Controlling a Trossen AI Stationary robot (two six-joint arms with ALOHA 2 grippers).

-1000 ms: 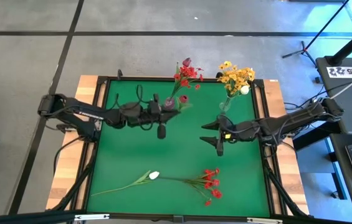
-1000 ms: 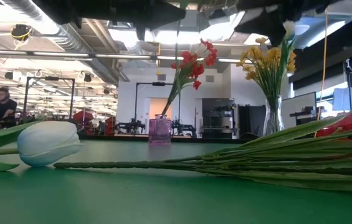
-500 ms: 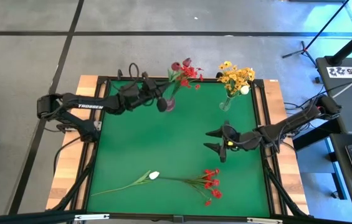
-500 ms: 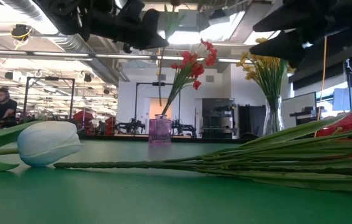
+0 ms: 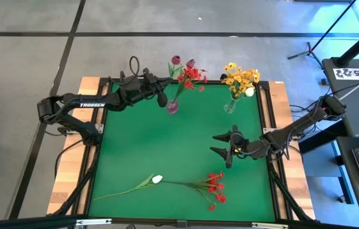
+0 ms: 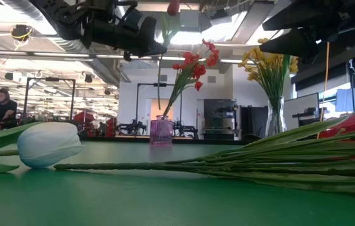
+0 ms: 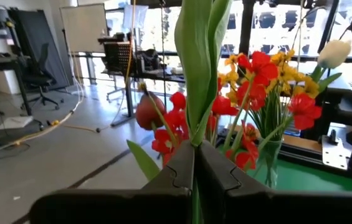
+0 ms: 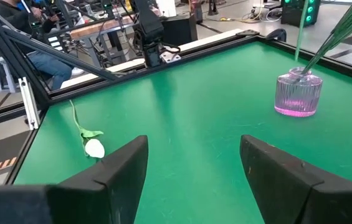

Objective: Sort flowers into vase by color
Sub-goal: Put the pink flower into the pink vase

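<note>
In the low view both arms are cut off by the top edge, and the red spray [image 6: 353, 129] is half hidden behind its own stems. In the left wrist view the held stem's blossom is cut off above.

The left gripper [image 5: 161, 98] is clamped on a pink tulip [image 5: 176, 60] by its green stem, held above and just beside the pink vase [image 5: 173, 106] at the table's [image 5: 135, 152] far edge – red sprays already stand in that vase. Yellow sprays and a white tulip are seen in the clear vase [image 5: 230, 105].

The right gripper [image 5: 226, 150] hovers mid-table, fingers apart, nothing held. A white tulip [image 5: 157, 179] and the red spray lie near the front edge, well apart from both grippers.
</note>
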